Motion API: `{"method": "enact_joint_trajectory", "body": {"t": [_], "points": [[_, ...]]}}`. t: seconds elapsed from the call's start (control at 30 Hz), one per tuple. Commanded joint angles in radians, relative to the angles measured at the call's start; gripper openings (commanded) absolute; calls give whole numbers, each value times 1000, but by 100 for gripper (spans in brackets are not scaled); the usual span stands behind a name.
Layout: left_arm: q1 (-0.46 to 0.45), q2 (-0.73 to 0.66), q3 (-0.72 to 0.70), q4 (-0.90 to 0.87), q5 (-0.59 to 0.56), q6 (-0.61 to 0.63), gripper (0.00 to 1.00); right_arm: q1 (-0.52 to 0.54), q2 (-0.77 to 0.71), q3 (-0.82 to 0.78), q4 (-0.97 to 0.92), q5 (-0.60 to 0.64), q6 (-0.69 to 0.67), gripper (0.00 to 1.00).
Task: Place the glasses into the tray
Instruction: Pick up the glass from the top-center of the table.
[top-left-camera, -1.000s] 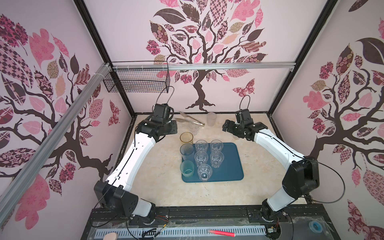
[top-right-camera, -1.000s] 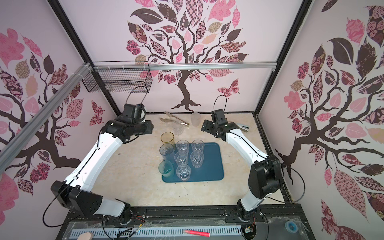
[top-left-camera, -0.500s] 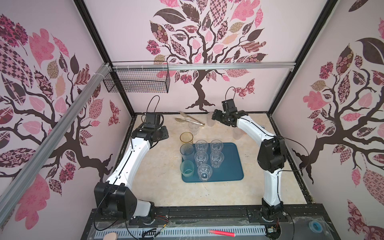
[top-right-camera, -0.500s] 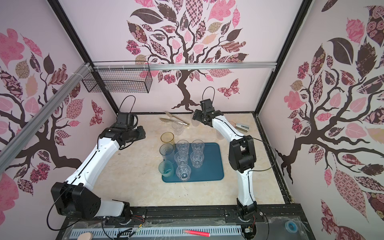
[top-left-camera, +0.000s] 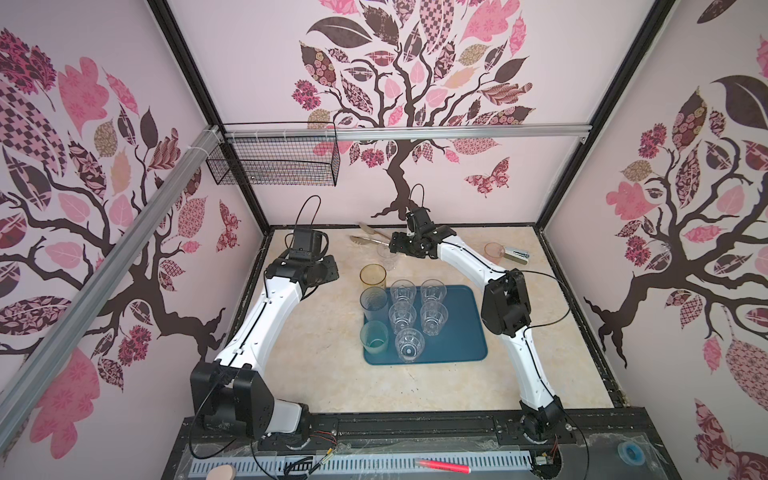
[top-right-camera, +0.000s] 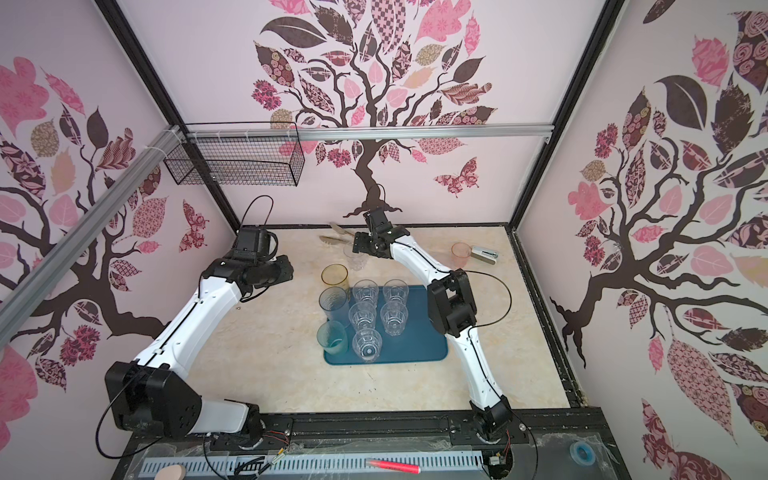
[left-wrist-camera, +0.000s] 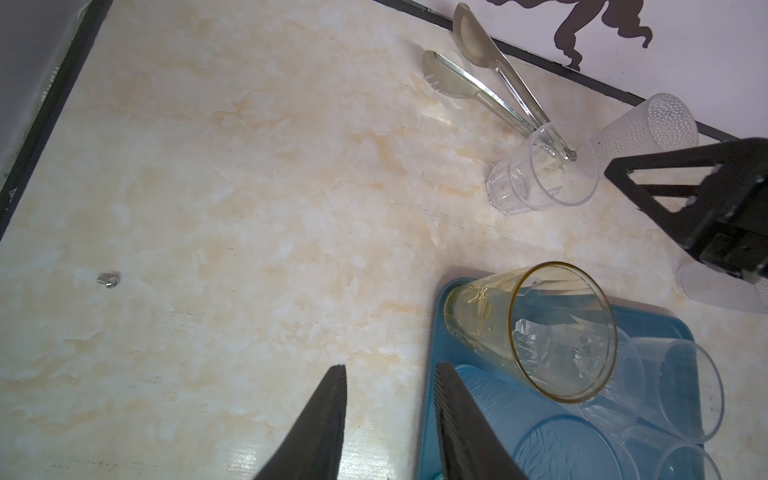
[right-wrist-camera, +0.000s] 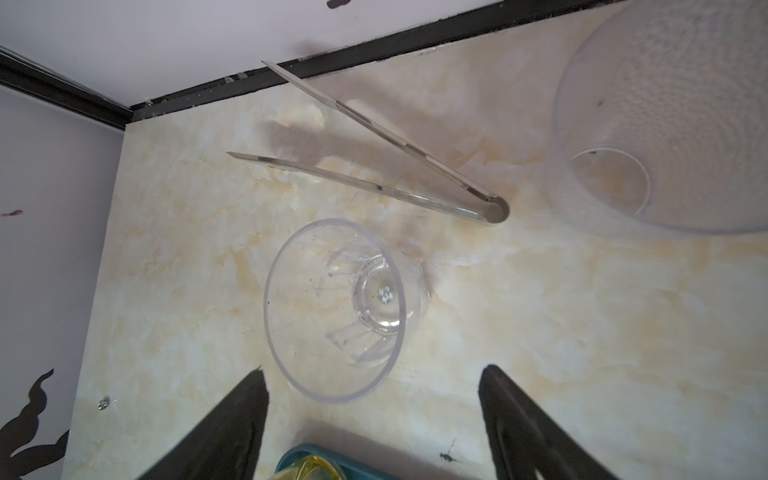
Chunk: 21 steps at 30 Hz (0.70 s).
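My right fingers (right-wrist-camera: 245, 415) stand wide, empty, just short of a clear glass (right-wrist-camera: 336, 307) upright on the desk (right-wrist-camera: 561, 332) just beyond the tray's (top-left-camera: 461, 332) far edge; not touching it. The tongs (right-wrist-camera: 374, 187) and a frosted glass (right-wrist-camera: 665, 124) sit farther from the tray. My left fingers (left-wrist-camera: 324, 415) are narrow, empty, off the tray's far left corner. Eight glasses (top-left-camera: 402, 318) stand in the tray, crowding its left half. A pink glass (top-left-camera: 493, 251) stands on the desk, well beyond the tray's far right corner.
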Motion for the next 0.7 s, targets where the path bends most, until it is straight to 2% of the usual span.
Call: {"method": "enact_joint_trajectory", "body": {"t": [0.0,0.37,0.5,0.67], "points": [[-1,10,-31,20,18,-13,39,3,93,76,-66,13,-26,78],[-2,18,-52,19,53,-16,40,4,204,171,-55,48,-50,54],[-2,18,-57,20,54,-15,40,3,202,172,-52,46,-36,42],[-2,14,-64,25,53,-19,40,4,164,155,-31,35,-23,32]]}}
